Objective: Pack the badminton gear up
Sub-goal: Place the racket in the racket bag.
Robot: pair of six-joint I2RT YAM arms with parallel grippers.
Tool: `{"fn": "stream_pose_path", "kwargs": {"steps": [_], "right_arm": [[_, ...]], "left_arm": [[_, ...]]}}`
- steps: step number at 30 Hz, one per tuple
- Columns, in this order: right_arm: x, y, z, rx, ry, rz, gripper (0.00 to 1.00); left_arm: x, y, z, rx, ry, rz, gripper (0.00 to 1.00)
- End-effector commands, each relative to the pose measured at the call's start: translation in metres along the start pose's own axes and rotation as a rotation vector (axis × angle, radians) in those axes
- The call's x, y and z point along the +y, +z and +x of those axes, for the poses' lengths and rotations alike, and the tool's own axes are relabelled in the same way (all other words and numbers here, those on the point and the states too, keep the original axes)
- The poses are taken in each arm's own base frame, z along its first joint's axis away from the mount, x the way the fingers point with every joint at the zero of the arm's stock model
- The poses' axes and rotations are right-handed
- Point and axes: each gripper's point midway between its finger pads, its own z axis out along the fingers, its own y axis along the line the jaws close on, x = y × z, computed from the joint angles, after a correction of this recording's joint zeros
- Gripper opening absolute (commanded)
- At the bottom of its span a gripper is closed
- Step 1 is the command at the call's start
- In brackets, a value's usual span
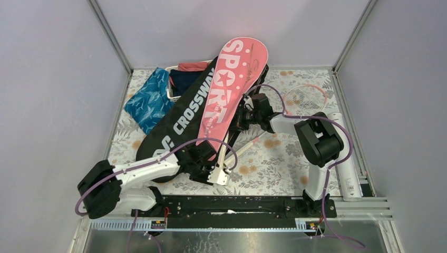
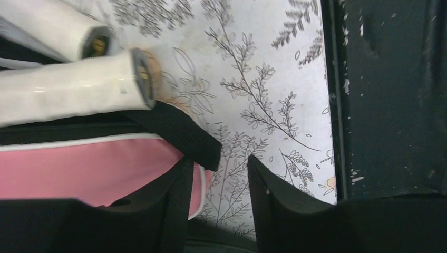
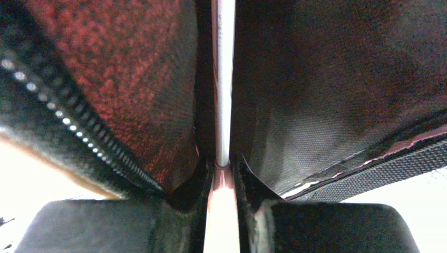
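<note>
Pinching a thin racket shaft [image 3: 223,79], the right gripper [image 3: 222,167] keeps its fingers clenched on it at the bag mouth. The shaft runs straight away from the fingers, between a pink-lined wall and a black one. The left gripper [image 2: 219,179] has its fingers parted with nothing clamped. The floral table cover [image 2: 263,79] shows between them, and the pink bag's near corner sits just beside one finger. Two white handles [image 2: 63,95] stick out just past that corner, ends toward the arms.

The packing looks roughly half done. The pink SPORT bag [image 1: 232,84] lies on top of the black CROSSWAY bag [image 1: 179,121]. Both have their long axes running from the near side to the far side, the pink one's wide end far and the black one's near. At least one racket seems partly inside, though its handle is not yet in. Another racket [image 1: 253,141] lies loose on the cover, head toward the far right. The white shuttlecock tube [image 1: 349,163] lies along the right edge, pointing near to far, well apart from the bags. The bag at the right gripper is unzipped.
</note>
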Motion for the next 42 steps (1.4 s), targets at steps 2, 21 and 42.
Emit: {"fn": "stream_pose_path", "kwargs": {"steps": [2,21,42], "right_arm": [[0.019,-0.003,-0.025,-0.076,-0.038,-0.037,0.00],[0.008,0.006,-0.036,-0.071,0.021,0.027,0.00],[0.005,0.021,-0.045,-0.111,0.030,0.011,0.00]], "left_arm": [[0.003,0.016,0.011,0.024,0.000,-0.014,0.37],[-0.019,0.038,-0.003,-0.061,0.095,-0.005,0.00],[-0.021,0.038,-0.037,-0.188,0.082,0.061,0.07]]}}
